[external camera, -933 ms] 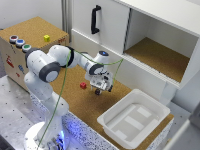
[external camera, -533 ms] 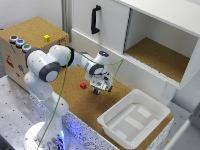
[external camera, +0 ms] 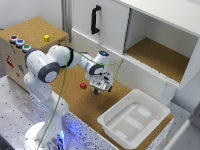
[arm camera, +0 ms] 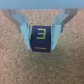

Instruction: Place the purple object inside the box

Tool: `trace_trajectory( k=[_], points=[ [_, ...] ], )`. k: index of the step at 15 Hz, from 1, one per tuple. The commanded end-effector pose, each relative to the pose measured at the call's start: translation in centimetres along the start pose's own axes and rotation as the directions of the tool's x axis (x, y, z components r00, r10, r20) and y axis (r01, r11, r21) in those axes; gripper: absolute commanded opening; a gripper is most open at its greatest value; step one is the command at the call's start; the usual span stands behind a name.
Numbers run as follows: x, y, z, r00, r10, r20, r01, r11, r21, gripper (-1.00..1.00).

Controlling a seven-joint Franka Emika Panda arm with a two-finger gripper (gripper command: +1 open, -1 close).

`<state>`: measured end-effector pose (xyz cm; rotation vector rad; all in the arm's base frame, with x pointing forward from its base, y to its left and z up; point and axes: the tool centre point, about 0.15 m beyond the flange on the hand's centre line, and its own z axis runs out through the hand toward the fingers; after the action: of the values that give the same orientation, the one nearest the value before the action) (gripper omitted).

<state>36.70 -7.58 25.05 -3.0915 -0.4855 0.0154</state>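
Going across the exterior view from its left: a brown box [external camera: 30, 47] with a cork top is carrying three coloured buttons [external camera: 19, 43] and a small yellow cube [external camera: 46, 38]; the arm's white base [external camera: 47, 137] is standing in front of it; a small red block [external camera: 83, 85] is lying on the cork bench [external camera: 75, 100]; just to that view's right of the block the gripper [external camera: 101, 90] is hanging low over the cork; behind, a white cabinet [external camera: 150, 40] is showing a black handle [external camera: 95, 19] and an open cork-lined compartment; at that view's lower right the box [external camera: 134, 119] is sitting with nothing in it, well apart from the gripper. Progress, as I judge it: the pick is under way or just made, while the carry across and the release into the box are both waiting to be done. The exterior view is giving the layout and the distance left to cover, but the purple object is only a small dark blur there beneath the gripper. The wrist view is supplying the detail that one lacks: the purple object [arm camera: 40, 39], a dark cube bearing a yellow figure 3, is sitting between the two pale fingers [arm camera: 23, 30] over the cork, the jaws pinching it on either flank as far as the blur allows. Whether it is already lifted clear of the bench, I cannot tell.
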Motion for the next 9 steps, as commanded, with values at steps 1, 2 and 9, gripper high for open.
trace_trajectory(
  k=[1,2,9],
  points=[
    [-3.2,2.8,-7.5,0.999,-0.004,-0.034,0.001,0.996,-0.084,-1.00],
    [-4.1,4.4,-8.3,0.998,-0.009,-0.060,0.004,0.997,-0.074,-1.00],
    [-9.0,13.5,-12.9,0.975,-0.157,-0.154,0.143,0.985,-0.096,-1.00]
  ],
)
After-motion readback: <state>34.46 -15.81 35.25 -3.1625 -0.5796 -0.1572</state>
